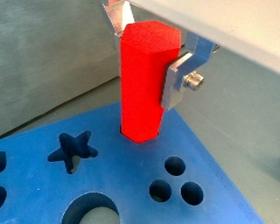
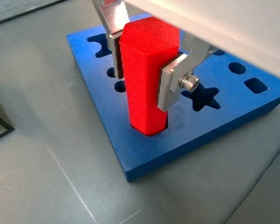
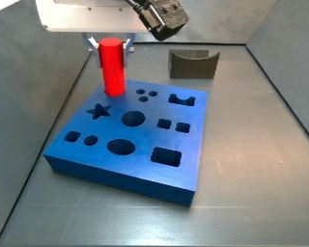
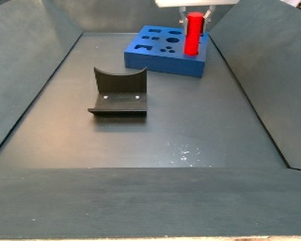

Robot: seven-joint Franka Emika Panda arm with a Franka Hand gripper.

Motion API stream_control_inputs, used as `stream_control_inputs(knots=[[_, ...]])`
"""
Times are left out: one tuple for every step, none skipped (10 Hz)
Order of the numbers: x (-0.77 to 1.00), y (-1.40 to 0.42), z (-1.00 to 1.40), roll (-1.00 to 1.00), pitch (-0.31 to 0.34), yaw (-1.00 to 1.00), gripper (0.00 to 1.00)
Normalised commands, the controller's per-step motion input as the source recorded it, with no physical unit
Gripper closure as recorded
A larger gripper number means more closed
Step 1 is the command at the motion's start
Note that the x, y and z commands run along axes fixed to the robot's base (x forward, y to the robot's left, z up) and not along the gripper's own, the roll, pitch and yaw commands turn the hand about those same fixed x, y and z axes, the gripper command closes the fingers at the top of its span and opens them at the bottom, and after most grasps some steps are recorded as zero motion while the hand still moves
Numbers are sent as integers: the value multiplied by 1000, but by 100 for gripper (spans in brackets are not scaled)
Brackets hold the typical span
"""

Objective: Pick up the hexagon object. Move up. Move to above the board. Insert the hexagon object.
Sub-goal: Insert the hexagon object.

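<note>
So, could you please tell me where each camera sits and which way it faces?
Wrist view: on the arm, looking down the hand at the tall red hexagonal peg.
Wrist view: opposite side, same peg, thick blue slab with cut-outs.
Side view: raised, near the slab, hand above.
Side view: far end, past the dark fixture.
All four share peg and slab.

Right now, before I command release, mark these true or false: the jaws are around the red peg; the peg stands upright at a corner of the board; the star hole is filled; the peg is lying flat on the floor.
1. The jaws are around the hexagon object: true, the gripper has a finger on either side of it.
2. It stands upright at a corner of the board: true, its lower end is in a hole there.
3. The star hole is filled: false, it is empty.
4. The peg is lying flat on the floor: false, it is vertical on the board.
</note>
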Motion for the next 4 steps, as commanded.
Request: stream_control_inputs(knots=[[0,0,0,0,0,0,0],[0,0,0,-4,0,0,0],[0,0,-3,-19,-6,0,0],[0,-154,-71,0,-51,114,0]])
